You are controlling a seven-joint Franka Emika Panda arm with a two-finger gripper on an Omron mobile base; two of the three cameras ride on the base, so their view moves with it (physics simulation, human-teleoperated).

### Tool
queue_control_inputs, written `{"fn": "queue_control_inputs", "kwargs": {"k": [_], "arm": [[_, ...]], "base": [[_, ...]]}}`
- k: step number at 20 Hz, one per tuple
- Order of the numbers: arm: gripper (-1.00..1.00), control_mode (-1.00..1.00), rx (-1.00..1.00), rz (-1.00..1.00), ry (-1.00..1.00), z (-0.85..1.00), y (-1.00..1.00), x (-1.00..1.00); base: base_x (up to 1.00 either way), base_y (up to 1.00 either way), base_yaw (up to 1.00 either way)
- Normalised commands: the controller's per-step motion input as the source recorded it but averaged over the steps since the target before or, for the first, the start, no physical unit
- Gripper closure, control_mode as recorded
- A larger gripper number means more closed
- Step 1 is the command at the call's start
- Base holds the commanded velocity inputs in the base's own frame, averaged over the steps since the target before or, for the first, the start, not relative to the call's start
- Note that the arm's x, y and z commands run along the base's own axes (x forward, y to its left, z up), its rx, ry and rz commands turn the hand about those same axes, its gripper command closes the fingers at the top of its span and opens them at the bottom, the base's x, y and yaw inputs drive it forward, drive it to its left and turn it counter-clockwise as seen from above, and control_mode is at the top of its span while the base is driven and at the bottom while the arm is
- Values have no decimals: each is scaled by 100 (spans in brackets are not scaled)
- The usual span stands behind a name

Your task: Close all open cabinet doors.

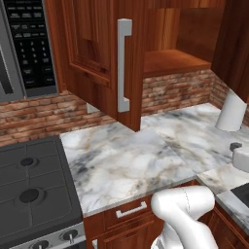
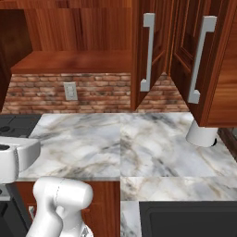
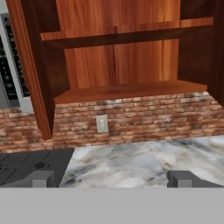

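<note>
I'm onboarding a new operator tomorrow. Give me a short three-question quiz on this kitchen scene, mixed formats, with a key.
1. True or false: the wall cabinet above the marble counter stands open.
2. Multiple choice: on the brick backsplash below the cabinet sits A) a clock, B) a wall outlet, C) a hook.
3. Fill in: each cabinet door has a vertical silver bar ____.

Key: 1 true; 2 B; 3 handle. The hand faces the open shelves, fingertips apart, holding nothing.
</note>
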Motion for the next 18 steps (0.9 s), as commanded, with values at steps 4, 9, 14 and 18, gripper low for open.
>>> {"fn": "queue_control_inputs", "kwargs": {"k": [4, 9, 14, 18], "arm": [[-100, -100, 0, 0, -1, 1, -17, -3], [-100, -100, 0, 0, 0, 22, -8, 0], [-100, -100, 0, -4, 0, 27, 0, -29], [-100, -100, -3, -11, -4, 9, 0, -35]], "base": [[0, 0, 0], [0, 0, 0], [0, 0, 0], [0, 0, 0]]}}
